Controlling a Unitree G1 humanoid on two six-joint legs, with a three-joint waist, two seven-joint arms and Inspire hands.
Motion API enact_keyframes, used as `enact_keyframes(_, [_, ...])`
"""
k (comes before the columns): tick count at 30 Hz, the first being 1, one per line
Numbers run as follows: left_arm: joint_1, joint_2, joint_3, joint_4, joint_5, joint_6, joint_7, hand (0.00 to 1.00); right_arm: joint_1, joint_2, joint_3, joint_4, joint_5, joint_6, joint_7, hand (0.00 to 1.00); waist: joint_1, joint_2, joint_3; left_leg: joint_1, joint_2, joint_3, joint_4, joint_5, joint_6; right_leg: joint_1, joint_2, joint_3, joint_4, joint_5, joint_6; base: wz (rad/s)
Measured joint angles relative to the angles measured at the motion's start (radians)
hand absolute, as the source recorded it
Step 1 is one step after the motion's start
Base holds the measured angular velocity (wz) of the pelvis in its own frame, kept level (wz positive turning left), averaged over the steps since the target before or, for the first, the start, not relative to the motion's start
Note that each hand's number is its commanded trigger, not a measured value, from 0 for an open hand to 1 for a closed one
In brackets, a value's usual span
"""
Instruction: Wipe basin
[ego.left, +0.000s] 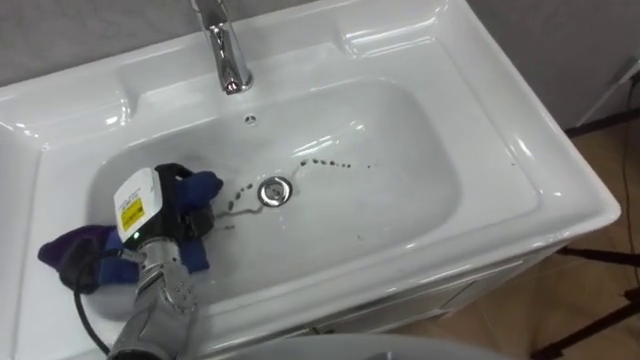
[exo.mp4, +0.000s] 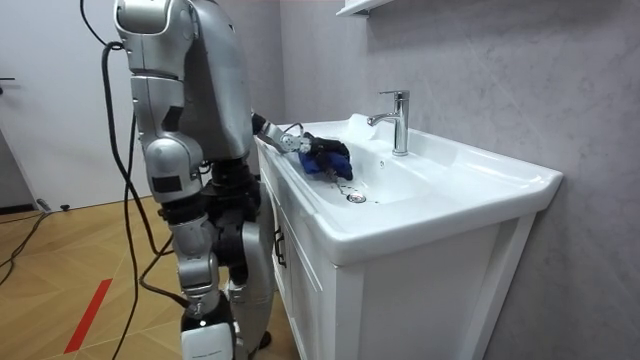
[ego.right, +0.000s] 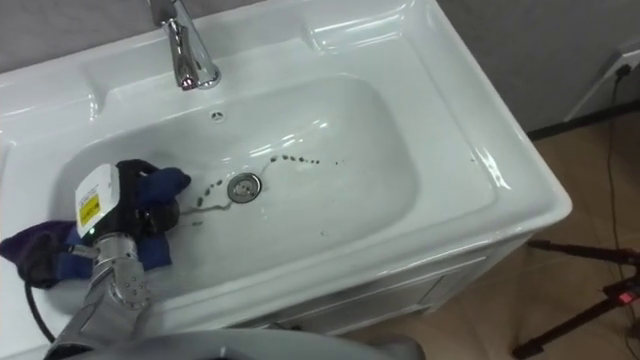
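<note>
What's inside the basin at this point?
A blue cloth lies at its left end under the left hand. The drain sits mid-floor, and dark specks trail on both sides of it. The basin surface beneath the cloth is covered.

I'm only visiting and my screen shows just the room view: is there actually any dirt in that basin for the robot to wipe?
Observer: Yes. From the eye views, a trail of dark specks runs across the floor of the basin, right of the drain.
Visitor: Any nearer the cloth?
Observer: A second patch of specks lies between the drain and the blue cloth, which the left hand grips at the basin's left end.
</note>
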Motion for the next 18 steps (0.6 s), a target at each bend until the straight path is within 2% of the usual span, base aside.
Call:
enact_keyframes(2, [-0.018, 0.0, 0.004, 0.017, -0.01, 0.001, 0.0, 1.0, -0.004, 0.0, -0.001, 0.002, 0.002, 0.001, 0.0, 0.0, -0.018, -0.002, -0.0005, -0.009, 0.0, 0.002, 0.0, 0.0, 0.0, -0.007, 0.0, 0.002, 0.001, 0.001, 0.0, -0.05])
enact_keyframes(6, [-0.056, 0.0, 0.017, 0.05, -0.058, 0.002, 0.0, 1.0, 0.002, 0.001, -0.002, 0.002, 0.004, 0.001, -0.001, 0.0, -0.023, -0.004, -0.0014, -0.007, 0.007, 0.029, 0.001, 0.0, 0.0, -0.01, 0.007, 0.025, 0.0, 0.01, -0.003, -0.18])
enact_keyframes(11, [-0.09, 0.001, 0.029, 0.066, -0.166, 0.003, -0.001, 1.0, 0.019, 0.021, -0.002, 0.005, 0.008, 0.01, -0.004, 0.0, -0.043, -0.007, -0.0012, 0.0, 0.01, 0.033, 0.001, 0.0, 0.0, -0.016, 0.01, 0.029, 0.0, 0.014, -0.005, -0.03])
enact_keyframes(14, [-0.123, 0.0, 0.031, 0.097, -0.234, 0.012, -0.027, 1.0, 0.033, 0.031, -0.01, 0.005, 0.008, 0.022, -0.004, 0.0, -0.048, -0.004, -0.001, 0.001, 0.012, 0.038, 0.001, 0.0, 0.0, -0.017, 0.011, 0.03, 0.0, 0.015, -0.005, -0.01])
enact_keyframes(16, [-0.169, 0.001, 0.04, 0.171, -0.269, 0.016, -0.059, 1.0, 0.04, 0.037, -0.02, 0.005, 0.008, 0.034, 0.001, 0.0, -0.055, -0.002, -0.0011, 0.002, 0.013, 0.039, -0.002, 0.0, -0.001, -0.011, 0.013, 0.03, 0.0, 0.016, -0.005, 0.0])
enact_keyframes(18, [-0.174, 0.001, 0.044, 0.19, -0.272, 0.031, -0.088, 1.0, 0.042, 0.039, -0.037, 0.005, 0.008, 0.042, 0.007, 0.0, -0.072, 0.001, -0.0012, 0.009, 0.014, 0.041, -0.01, -0.001, -0.001, -0.005, 0.014, 0.032, 0.0, 0.016, -0.005, -0.03])
